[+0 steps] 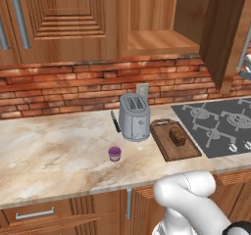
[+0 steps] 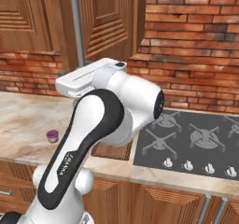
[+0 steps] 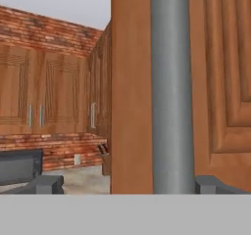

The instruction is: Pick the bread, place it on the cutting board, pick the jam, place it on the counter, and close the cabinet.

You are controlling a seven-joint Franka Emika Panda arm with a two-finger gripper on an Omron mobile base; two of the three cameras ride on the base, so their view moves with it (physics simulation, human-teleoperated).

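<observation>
The cabinet (image 1: 159, 38) stands open, its door (image 1: 223, 33) swung out to the right. In the hand view the door's metal bar handle (image 3: 169, 82) rises close in front of my gripper (image 3: 130, 185), which is open with a fingertip on each side of the handle and nothing held. The same door (image 2: 109, 22) and handle (image 2: 77, 27) stand just beyond my hand in the right base view. The bread (image 1: 177, 136) lies on the cutting board (image 1: 166, 148). On the counter (image 1: 54, 151), left of the board, stands the purple jam (image 1: 114, 153), seen too as the jam (image 2: 52, 135).
A silver toaster (image 1: 134, 116) stands behind the jam, with a knife (image 1: 115, 121) beside it. The dark stovetop (image 1: 220, 124) lies right of the board. Closed cabinets (image 1: 63, 18) hang to the left. Drawers (image 1: 34, 213) run under the counter's front edge.
</observation>
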